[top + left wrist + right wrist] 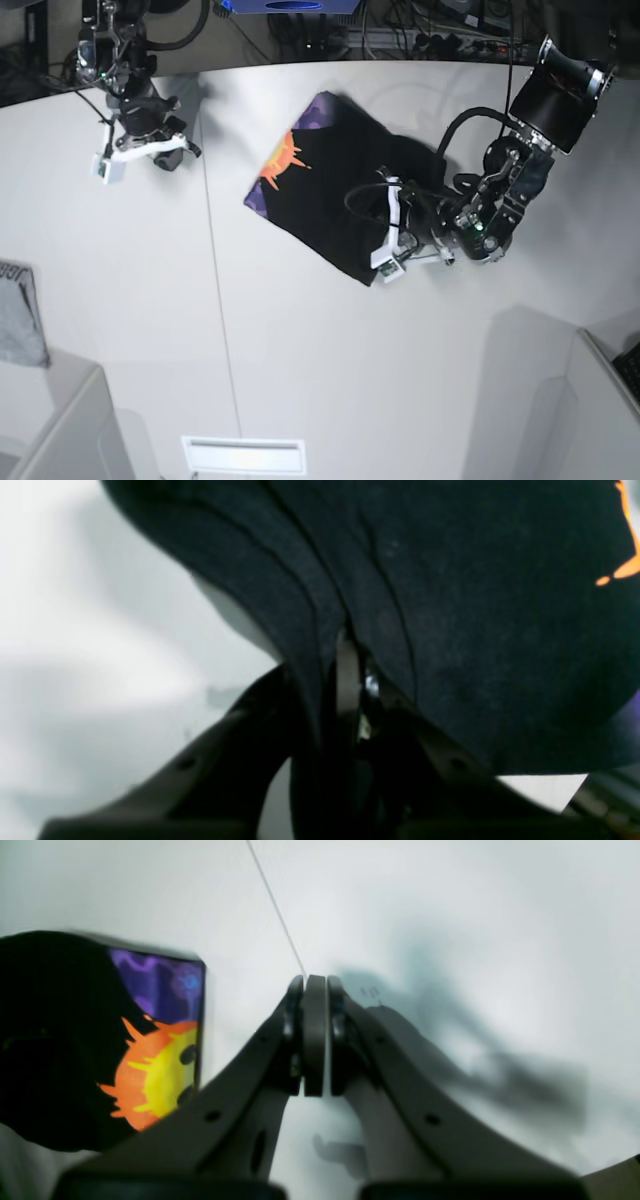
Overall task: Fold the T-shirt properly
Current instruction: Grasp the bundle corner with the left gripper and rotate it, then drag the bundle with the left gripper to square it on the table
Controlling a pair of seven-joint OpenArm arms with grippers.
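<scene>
- Worktop (300, 370): the white surface I was working over, with a thin seam line running down it in the base view. It carried the T-shirt a little back of centre; a grey item (20, 315) lay cut off at the left edge, too partial for me to identify.
- T-shirt (335, 195): black cloth gathered into a compact, roughly rectangular bundle, set at a slant. An orange-yellow and purple print showed at its far-left corner, so I judged the folding well along, with a late fold or tidying step in hand.
- Left hand (350, 680): clenched on a bunched edge of the T-shirt at the bundle's near-right corner. In the left wrist view, several pleated layers ran into the pinch. I judged that the next move called for carrying this edge across the bundle and laying it flat before letting go.
- Right hand (314, 1035): pads pressed together on nothing, hovering over bare worktop well apart from the T-shirt, which appeared only at the left of its wrist view.
- Hidden or unclear: the left wrist view was dark and blurred, so I could not count the layers pinched. Sleeves and collar were not distinguishable in any view, and the underside of the bundle was out of sight.
</scene>
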